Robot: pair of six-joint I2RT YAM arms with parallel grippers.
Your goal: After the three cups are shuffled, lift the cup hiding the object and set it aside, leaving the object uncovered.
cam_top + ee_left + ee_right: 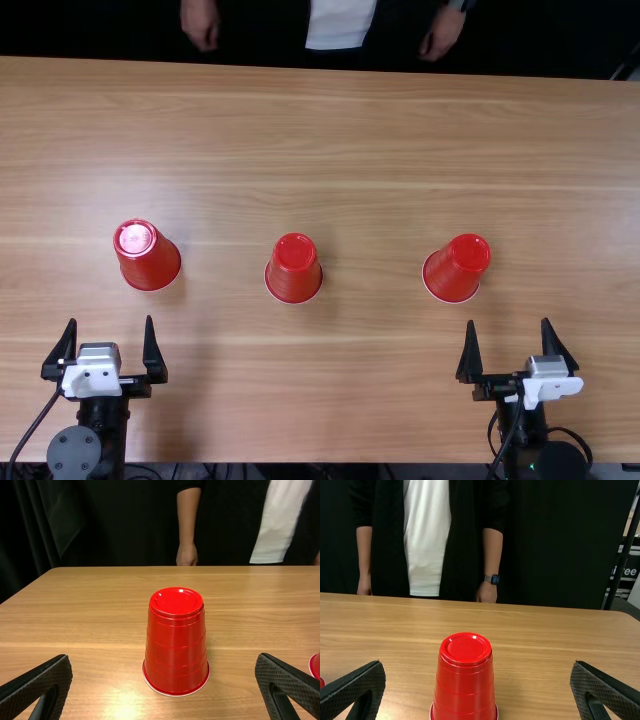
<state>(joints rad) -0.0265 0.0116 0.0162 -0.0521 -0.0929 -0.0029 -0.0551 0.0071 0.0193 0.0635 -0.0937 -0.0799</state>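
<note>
1. My left gripper (109, 323) and right gripper (508, 324) sit near the wooden table's (320, 150) near edge, both spread wide, holding nothing.
2. Beyond them, the left red cup (147, 255), middle red cup (294, 267) and right red cup (456, 267) stand upside down, well apart, their contents hidden.

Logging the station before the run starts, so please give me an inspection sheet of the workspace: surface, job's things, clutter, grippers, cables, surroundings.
Surface: light brown wooden table, no spills or marks seen.
Job's things: three red cups upside down in a row, apart from one another: left cup, middle cup, right cup. Which one hides the object cannot be told.
Clutter: nothing seen.
Grippers: left gripper open, on the near side of the left cup; right gripper open, on the near side of the right cup; neither touches a cup.
Cables: left arm's cable and right arm's cable, both black, at the bases.
Surroundings: dark backdrop beyond the far edge.
</note>
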